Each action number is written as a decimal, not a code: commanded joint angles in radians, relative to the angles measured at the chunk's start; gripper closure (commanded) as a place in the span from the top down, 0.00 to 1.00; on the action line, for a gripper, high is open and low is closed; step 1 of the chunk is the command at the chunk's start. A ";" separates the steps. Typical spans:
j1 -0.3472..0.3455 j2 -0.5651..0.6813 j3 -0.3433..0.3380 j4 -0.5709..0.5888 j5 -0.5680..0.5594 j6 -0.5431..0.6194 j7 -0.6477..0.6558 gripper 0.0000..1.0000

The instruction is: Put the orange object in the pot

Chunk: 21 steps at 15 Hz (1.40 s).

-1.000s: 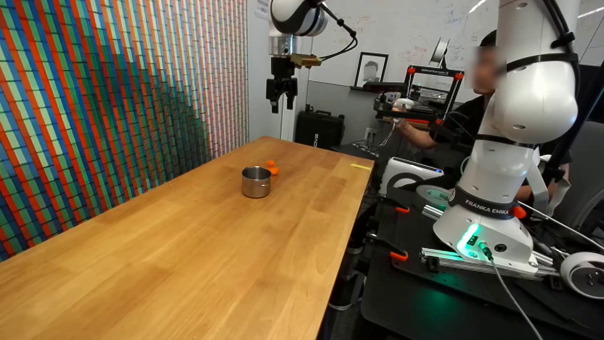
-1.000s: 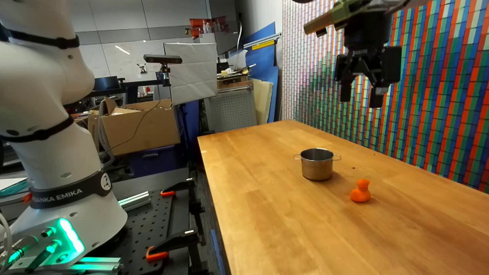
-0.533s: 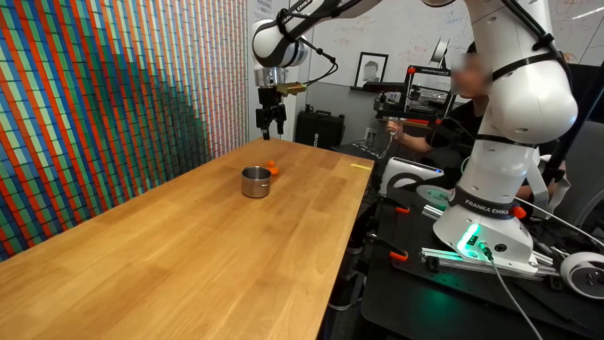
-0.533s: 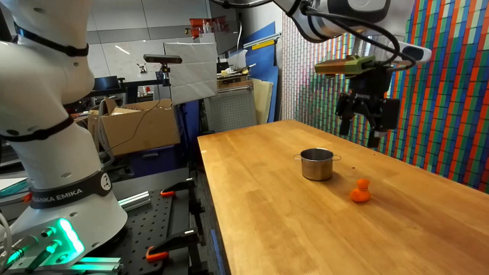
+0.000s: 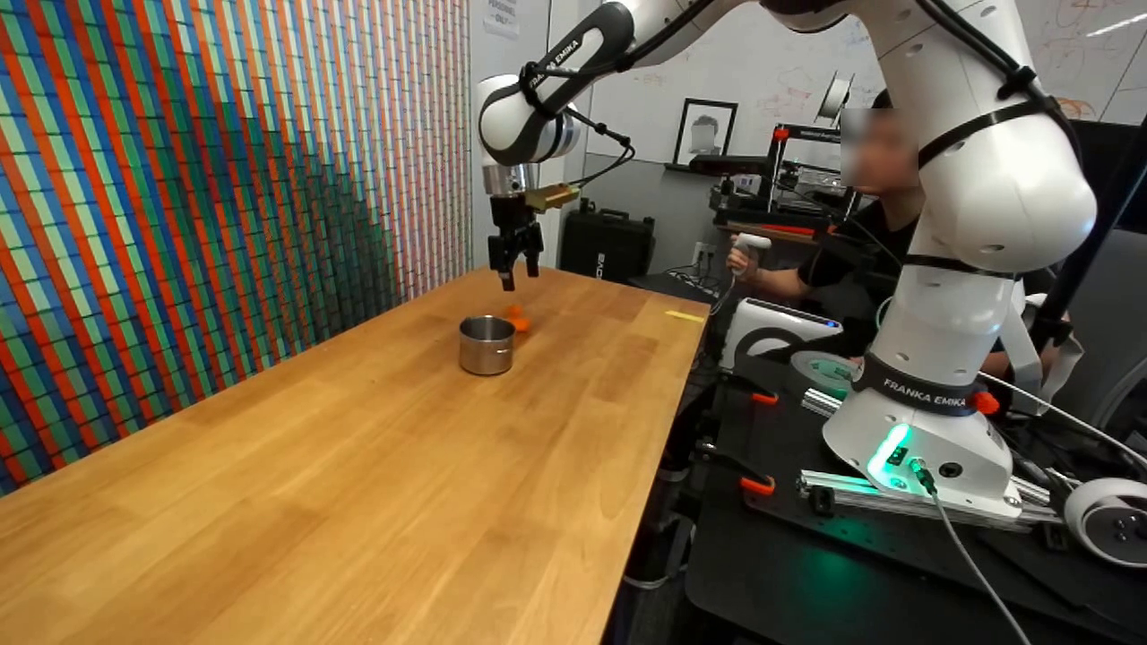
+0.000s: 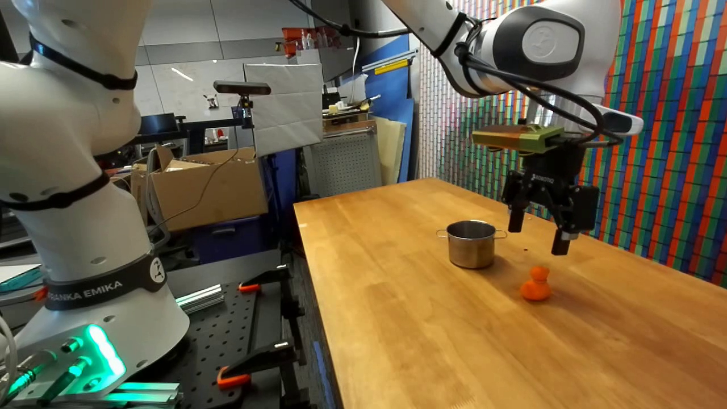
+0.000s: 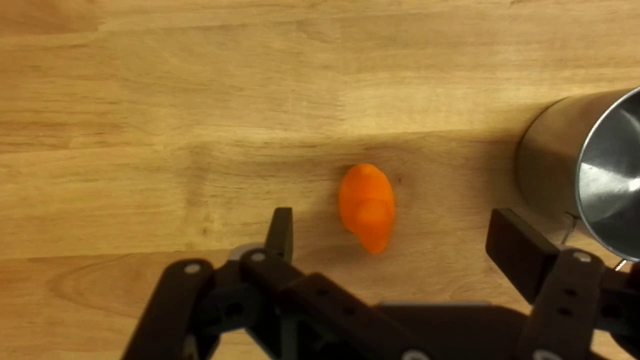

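Note:
The orange object [image 6: 536, 288] is a small duck-like figure standing upright on the wooden table. In an exterior view it is partly hidden behind the pot [image 5: 487, 351]. The pot is short, silver-grey, with thin wire handles, and also shows in an exterior view [image 6: 472, 251]. My gripper [image 6: 538, 234] is open and empty, above the table and apart from the orange object. In the wrist view the orange object [image 7: 367, 202] shows between and beyond the open fingers, nearer the left one. The pot [image 7: 552, 155] is at the right edge there, beyond the right finger.
The wooden table [image 6: 386, 318] bears the pot and the orange object close together. A patterned striped wall [image 5: 269, 179] runs along the table's far side. A yellow strip [image 5: 685, 316] lies near the table edge. A person [image 5: 883, 170] sits behind the arm.
My gripper has moved down toward the table, with a small sideways shift early on. It stays open. The orange object and the pot have not moved.

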 commanded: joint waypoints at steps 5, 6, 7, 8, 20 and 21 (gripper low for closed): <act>0.007 0.078 -0.012 -0.011 -0.069 0.168 -0.013 0.65; 0.007 0.090 -0.013 -0.009 -0.074 0.178 -0.011 0.64; 0.005 0.100 -0.012 -0.007 -0.075 0.181 -0.012 0.57; 0.004 0.110 -0.012 -0.006 -0.073 0.181 -0.012 0.47; -0.004 0.117 -0.005 0.054 -0.059 0.127 -0.023 0.11; -0.003 0.111 -0.002 0.068 -0.056 0.112 -0.026 0.11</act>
